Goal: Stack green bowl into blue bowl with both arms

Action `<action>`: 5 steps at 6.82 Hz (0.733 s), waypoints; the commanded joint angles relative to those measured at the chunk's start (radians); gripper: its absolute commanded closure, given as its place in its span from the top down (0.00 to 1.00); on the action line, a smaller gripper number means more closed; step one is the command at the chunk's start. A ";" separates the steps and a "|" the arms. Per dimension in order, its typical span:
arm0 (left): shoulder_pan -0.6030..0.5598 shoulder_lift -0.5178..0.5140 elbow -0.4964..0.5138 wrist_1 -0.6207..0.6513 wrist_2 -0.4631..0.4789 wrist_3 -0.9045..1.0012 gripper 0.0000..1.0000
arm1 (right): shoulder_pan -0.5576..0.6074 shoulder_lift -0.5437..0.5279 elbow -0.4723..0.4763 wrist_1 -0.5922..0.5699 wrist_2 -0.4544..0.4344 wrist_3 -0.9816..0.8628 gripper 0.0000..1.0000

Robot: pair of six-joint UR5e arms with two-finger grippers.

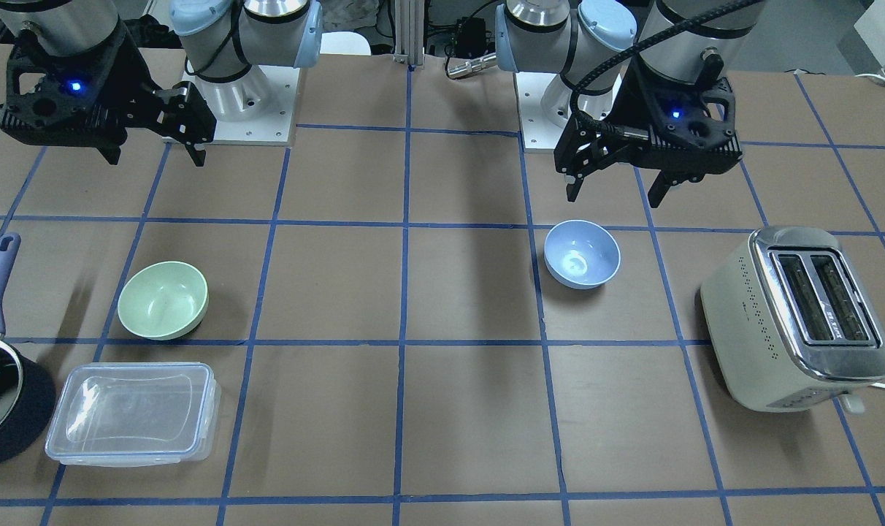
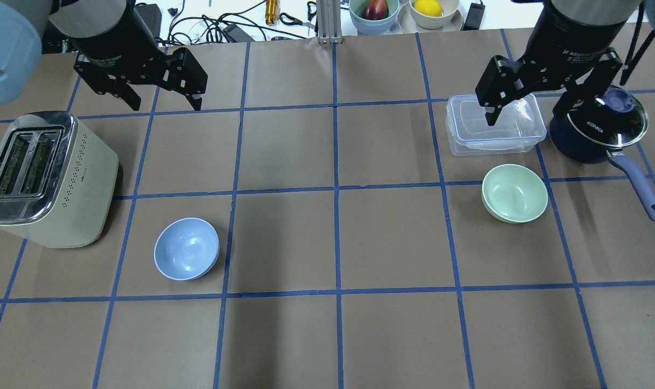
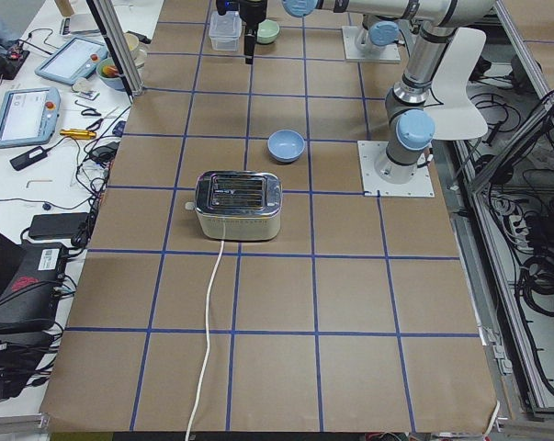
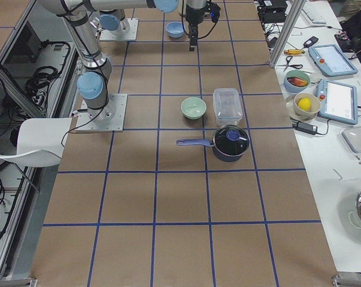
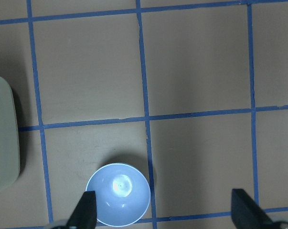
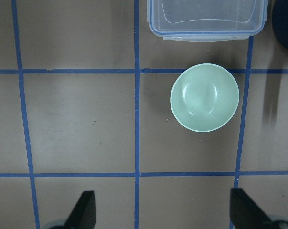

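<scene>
The pale green bowl (image 1: 163,300) stands upright and empty on the table on my right side; it also shows in the overhead view (image 2: 515,193) and the right wrist view (image 6: 204,97). The light blue bowl (image 1: 582,253) stands upright and empty on my left side (image 2: 186,248), at the bottom of the left wrist view (image 5: 117,194). My left gripper (image 1: 615,196) hangs open and empty high above the table, short of the blue bowl. My right gripper (image 1: 155,159) hangs open and empty high above the table, apart from the green bowl.
A cream toaster (image 2: 41,178) lies left of the blue bowl. A clear lidded plastic container (image 2: 492,125) and a navy saucepan with lid and long handle (image 2: 597,129) stand just beyond the green bowl. Bowls of fruit (image 2: 376,11) sit beyond the table's far edge.
</scene>
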 commanded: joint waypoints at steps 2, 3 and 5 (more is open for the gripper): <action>0.000 0.021 -0.022 -0.008 0.002 0.005 1.00 | -0.024 0.020 0.001 -0.001 -0.002 -0.022 1.00; 0.012 0.041 -0.122 -0.002 -0.002 0.043 1.00 | -0.078 0.026 0.001 -0.019 0.001 -0.107 1.00; 0.012 0.020 -0.396 0.172 -0.005 0.040 1.00 | -0.277 0.096 0.003 -0.025 0.007 -0.206 1.00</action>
